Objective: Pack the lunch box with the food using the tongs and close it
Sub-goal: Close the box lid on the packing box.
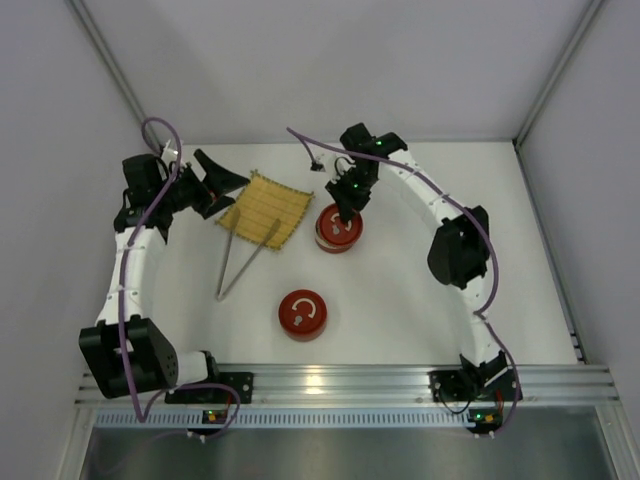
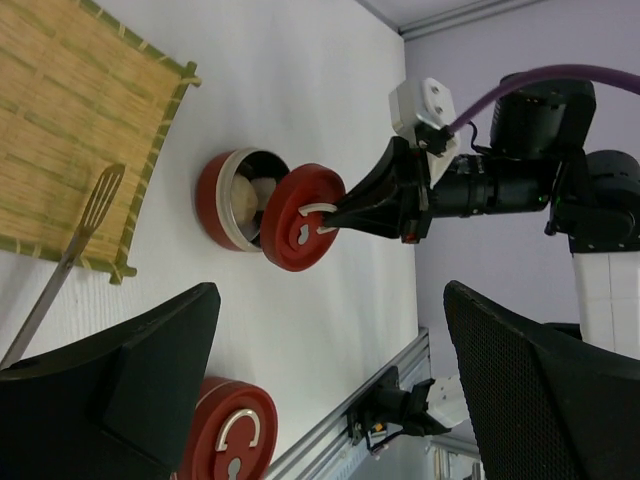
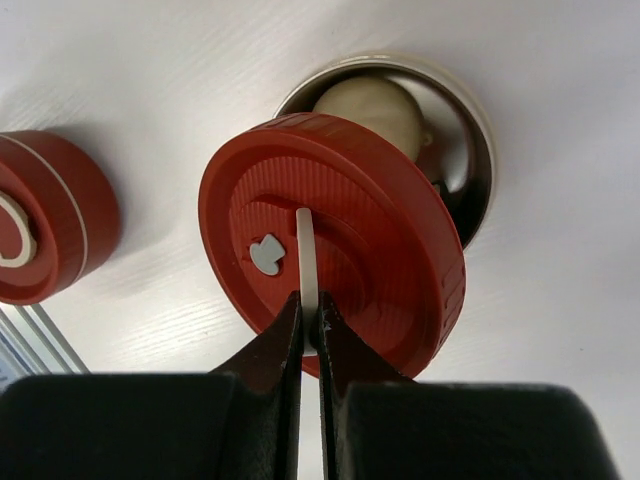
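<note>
2 red round boxes (image 2: 218,190) (image 1: 303,315), 1 detached red lid (image 2: 298,218), 1 tongs (image 1: 247,266), 1 yellow mat (image 1: 265,208).

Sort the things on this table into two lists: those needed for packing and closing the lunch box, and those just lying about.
Job: open lunch box, red lid in right gripper, food inside, tongs.
Lying about: yellow mat, closed red container, seemingly.

A white table (image 1: 420,300) is shown. A yellow woven mat (image 1: 265,208) is laid at far left, with silver tongs (image 1: 221,293) rested partly on its near edge. A red lunch box (image 2: 212,200) is placed beside the mat, and a closed red container (image 1: 303,315) nearer the front.
</note>
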Controlling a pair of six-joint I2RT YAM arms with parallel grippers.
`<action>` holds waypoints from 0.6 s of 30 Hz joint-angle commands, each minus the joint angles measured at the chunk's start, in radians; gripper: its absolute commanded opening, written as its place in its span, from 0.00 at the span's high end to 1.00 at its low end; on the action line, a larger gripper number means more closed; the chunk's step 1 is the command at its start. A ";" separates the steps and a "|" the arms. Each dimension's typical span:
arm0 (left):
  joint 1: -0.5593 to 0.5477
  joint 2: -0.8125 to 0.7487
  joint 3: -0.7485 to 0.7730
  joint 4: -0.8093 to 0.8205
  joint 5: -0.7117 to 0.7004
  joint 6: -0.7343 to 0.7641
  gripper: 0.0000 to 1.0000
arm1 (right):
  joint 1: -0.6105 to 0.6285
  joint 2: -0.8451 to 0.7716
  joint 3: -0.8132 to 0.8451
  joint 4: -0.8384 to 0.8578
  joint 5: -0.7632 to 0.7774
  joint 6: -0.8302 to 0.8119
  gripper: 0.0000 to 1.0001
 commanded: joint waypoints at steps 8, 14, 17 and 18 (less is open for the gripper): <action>0.014 -0.070 -0.068 -0.002 0.041 0.028 0.02 | -0.021 0.072 0.070 -0.014 -0.095 0.037 1.00; 0.015 -0.067 -0.094 0.033 0.049 0.002 0.02 | -0.062 0.134 0.108 -0.002 -0.174 0.081 1.00; 0.017 -0.069 -0.102 0.039 0.048 -0.004 0.02 | -0.085 0.159 0.110 0.029 -0.208 0.124 1.00; 0.017 -0.072 -0.103 0.038 0.046 -0.006 0.02 | -0.101 0.165 0.111 0.047 -0.216 0.136 1.00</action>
